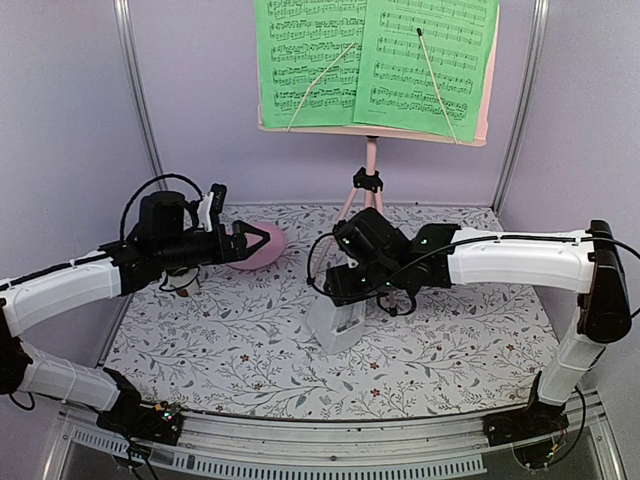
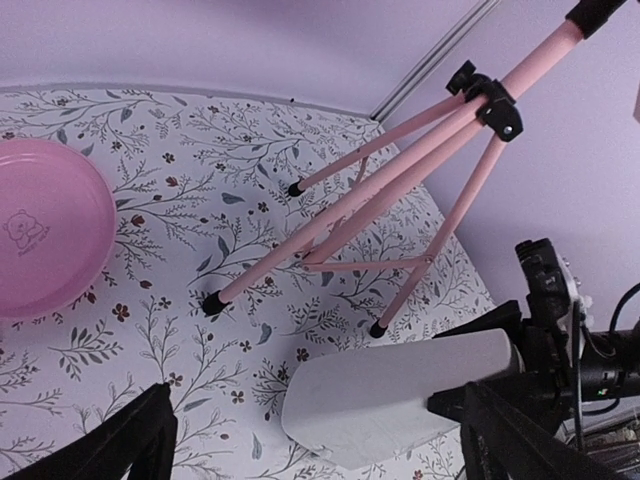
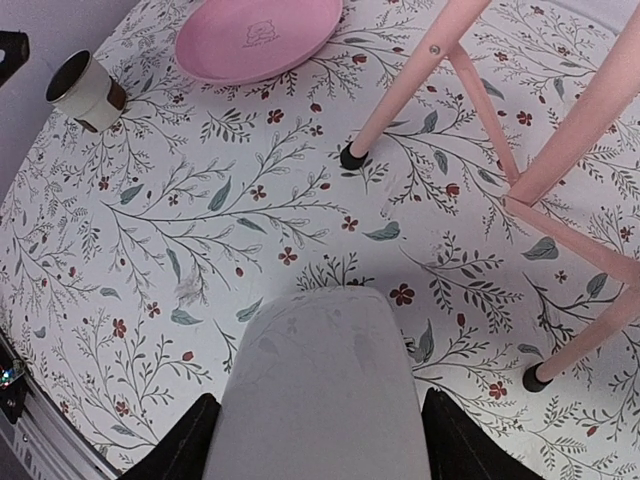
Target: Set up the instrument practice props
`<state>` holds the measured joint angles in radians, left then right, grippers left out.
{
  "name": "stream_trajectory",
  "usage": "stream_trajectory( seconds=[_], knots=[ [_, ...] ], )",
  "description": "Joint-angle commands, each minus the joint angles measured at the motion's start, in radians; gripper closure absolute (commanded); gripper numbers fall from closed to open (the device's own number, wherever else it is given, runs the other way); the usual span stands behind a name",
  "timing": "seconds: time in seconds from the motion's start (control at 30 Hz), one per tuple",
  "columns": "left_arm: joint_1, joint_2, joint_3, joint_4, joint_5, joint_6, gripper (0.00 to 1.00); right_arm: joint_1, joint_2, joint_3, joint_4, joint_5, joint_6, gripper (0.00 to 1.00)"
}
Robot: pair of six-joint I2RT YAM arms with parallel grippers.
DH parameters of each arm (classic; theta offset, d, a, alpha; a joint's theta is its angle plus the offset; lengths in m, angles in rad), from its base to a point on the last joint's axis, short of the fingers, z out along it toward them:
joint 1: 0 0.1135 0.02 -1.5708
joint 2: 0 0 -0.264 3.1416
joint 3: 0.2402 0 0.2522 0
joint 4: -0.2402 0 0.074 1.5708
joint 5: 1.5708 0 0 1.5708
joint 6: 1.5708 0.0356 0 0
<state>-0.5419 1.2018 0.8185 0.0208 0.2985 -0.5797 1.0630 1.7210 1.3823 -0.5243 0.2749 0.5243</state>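
The pink tripod music stand (image 1: 371, 160) stands at the back centre, and its desk holds two green sheet-music pages (image 1: 310, 60). Its legs show in the left wrist view (image 2: 400, 190) and the right wrist view (image 3: 400, 100). My right gripper (image 1: 350, 295) is shut on the white pyramid metronome (image 1: 337, 322) in front of the stand. The black fingers press its two sides (image 3: 320, 390). I cannot tell whether its base touches the cloth. My left gripper (image 1: 250, 240) is open and empty, left of the stand, with the metronome (image 2: 400, 395) ahead of it.
A pink plate (image 1: 265, 250) lies just beyond the left gripper, also in the right wrist view (image 3: 260, 35). A small cup (image 3: 85, 90) stands near the table's left edge. Pale lavender enclosure walls close in the back and the sides.
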Motion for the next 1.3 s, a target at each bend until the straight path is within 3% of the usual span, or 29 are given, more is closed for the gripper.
stream_trajectory(
  seconds=[0.0, 0.1, 0.33, 0.57, 0.77, 0.9, 1.0, 1.13, 1.27],
  knots=[
    [-0.008, -0.027, -0.027, -0.011, -0.009, 0.000, 0.01, 0.021, -0.001, 0.051, 0.111, -0.009, 0.021, 0.37],
    [-0.010, -0.027, -0.041, -0.014, -0.012, 0.001, 0.01, 0.024, -0.001, 0.052, 0.139, -0.052, 0.004, 0.21],
    [-0.010, -0.062, -0.065, -0.021, -0.006, -0.001, 0.01, 0.025, -0.092, 0.020, 0.209, -0.136, -0.012, 0.01],
    [-0.043, -0.067, -0.149, -0.032, 0.012, -0.033, 0.01, -0.072, -0.329, -0.230, 0.253, -0.225, -0.043, 0.01],
    [-0.082, -0.019, -0.225, 0.000, 0.029, -0.057, 0.20, -0.168, -0.461, -0.488, 0.331, -0.359, -0.097, 0.14],
    [-0.092, 0.018, -0.269, 0.060, 0.082, -0.074, 0.46, -0.169, -0.400, -0.512, 0.338, -0.384, -0.167, 0.31],
    [-0.114, 0.053, -0.284, 0.090, 0.095, -0.085, 0.61, -0.170, -0.346, -0.533, 0.398, -0.396, -0.181, 0.48],
    [-0.150, 0.113, -0.299, 0.153, 0.104, -0.108, 0.72, -0.177, -0.252, -0.523, 0.441, -0.349, -0.210, 0.66],
    [-0.171, 0.197, -0.299, 0.222, 0.119, -0.132, 0.82, -0.182, -0.172, -0.509, 0.510, -0.351, -0.238, 0.74]
  ],
)
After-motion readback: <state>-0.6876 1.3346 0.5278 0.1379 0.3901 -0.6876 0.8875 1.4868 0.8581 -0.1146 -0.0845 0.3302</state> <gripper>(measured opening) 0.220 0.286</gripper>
